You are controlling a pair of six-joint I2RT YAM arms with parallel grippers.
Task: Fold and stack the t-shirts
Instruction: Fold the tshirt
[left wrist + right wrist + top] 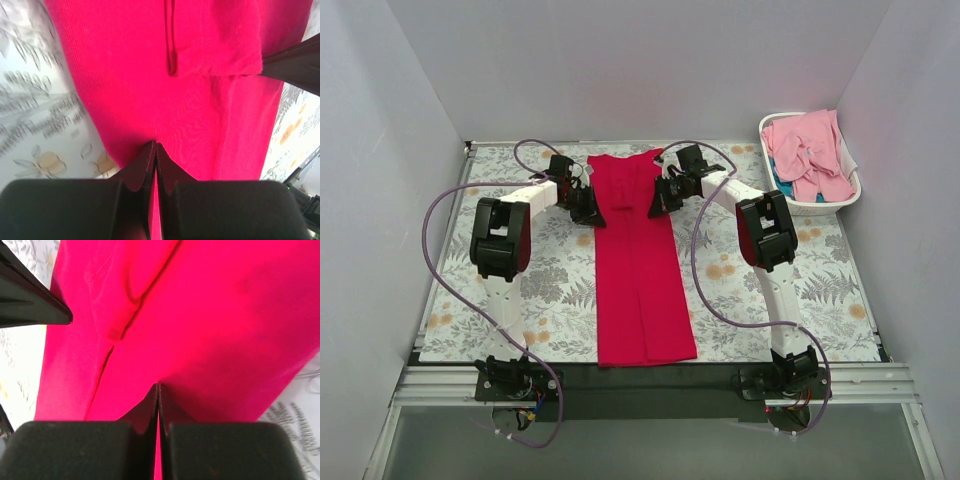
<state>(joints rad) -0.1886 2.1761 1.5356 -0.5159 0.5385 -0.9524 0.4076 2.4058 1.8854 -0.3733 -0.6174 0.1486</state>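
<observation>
The red t-shirt (pixel 638 270) is laid flat on the floral worktop (pixel 550 270) as a long narrow strip between the two arms. Its long axis is set from the near edge towards the far edge, with the straight, slightly wider end nearest the arm bases and the narrower end pointed at the back wall. The far portion is flanked by both tools. The left tool (pixel 588 210) is placed at the strip's left edge and the right tool (pixel 658 200) at its right edge, roughly opposite each other. In the left wrist view the left tool (pixel 154 150) is seen pressed closed, with red cloth pinched between its fingers. The same is seen of the right tool (pixel 158 387) in the right wrist view. A folded-in layer with a stitched hem is shown ahead of each tool. The pink t-shirts (pixel 808 150) are heaped in the white laundry basket (pixel 840 200) at the far right corner, well apart from the strip.
</observation>
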